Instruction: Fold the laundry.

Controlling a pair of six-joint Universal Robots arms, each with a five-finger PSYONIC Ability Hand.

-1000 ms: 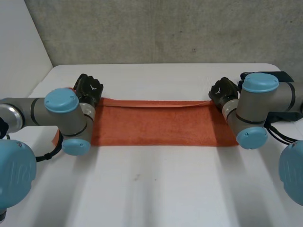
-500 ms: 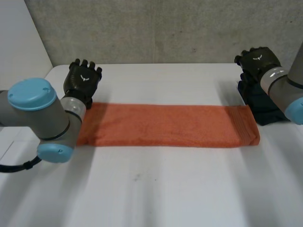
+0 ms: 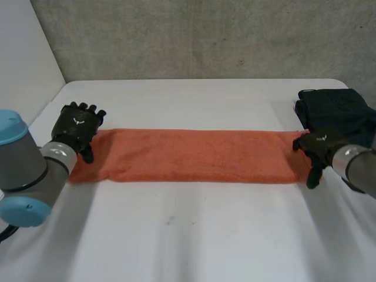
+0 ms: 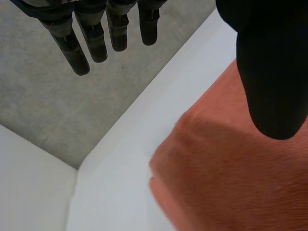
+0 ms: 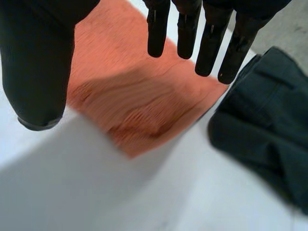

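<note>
The towel (image 3: 194, 155) is laid flat across the table (image 3: 188, 235) as a long strip, apparently folded lengthwise; crosswise folds are judged still to be made. The left hand (image 3: 76, 129) and right hand (image 3: 320, 147) are seen at its two ends.

In the left wrist view, straight fingers (image 4: 72, 43) are held apart from the thumb above the towel's end (image 4: 231, 183); nothing is gripped.

In the right wrist view, the same open, empty posture (image 5: 38, 57) is shown over the other end (image 5: 139, 101), beside dark clothes (image 5: 269, 134).

A smooth white tabletop (image 3: 194, 235) runs back to a rough grey concrete wall (image 3: 205, 35), with a plain white side panel (image 3: 23, 59) at one end.
</note>
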